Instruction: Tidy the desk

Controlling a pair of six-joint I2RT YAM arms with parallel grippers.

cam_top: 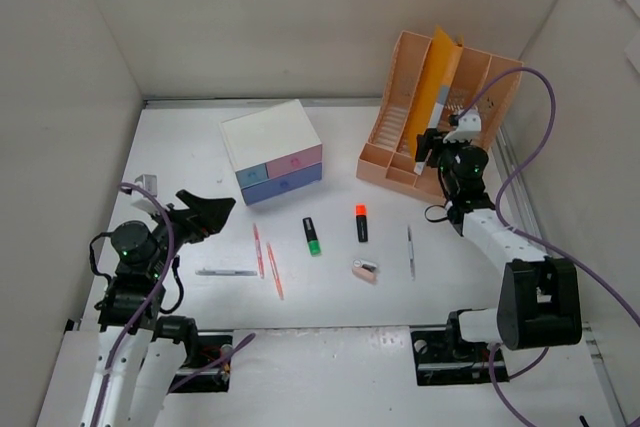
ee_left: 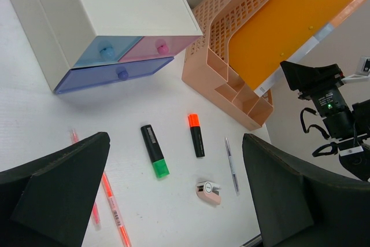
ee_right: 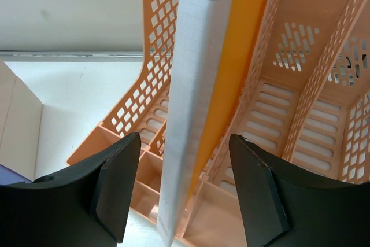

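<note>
The desk [cam_top: 330,297] is a white tabletop strewn with small items. My left gripper [cam_top: 210,209] is open and empty, hovering at the left over the desk; in the left wrist view [ee_left: 173,201] its fingers frame the items. A green highlighter [cam_top: 312,235] [ee_left: 155,151], an orange highlighter [cam_top: 361,223] [ee_left: 196,135], a pink correction tape [cam_top: 365,270] [ee_left: 208,192] and a silver pen [cam_top: 410,250] [ee_left: 231,165] lie mid-desk. My right gripper [cam_top: 430,152] [ee_right: 185,195] is open, straddling the lower end of an orange notebook [cam_top: 435,87] [ee_right: 188,120] that stands in the peach organizer [cam_top: 400,97] [ee_right: 300,114]; the jaws do not touch it.
A white box with pink and blue drawers [cam_top: 272,152] [ee_left: 98,21] stands at the back centre. Two orange-pink pens [cam_top: 266,259] [ee_left: 113,206] and a grey pen [cam_top: 227,272] lie front left. White panels wall the desk on three sides.
</note>
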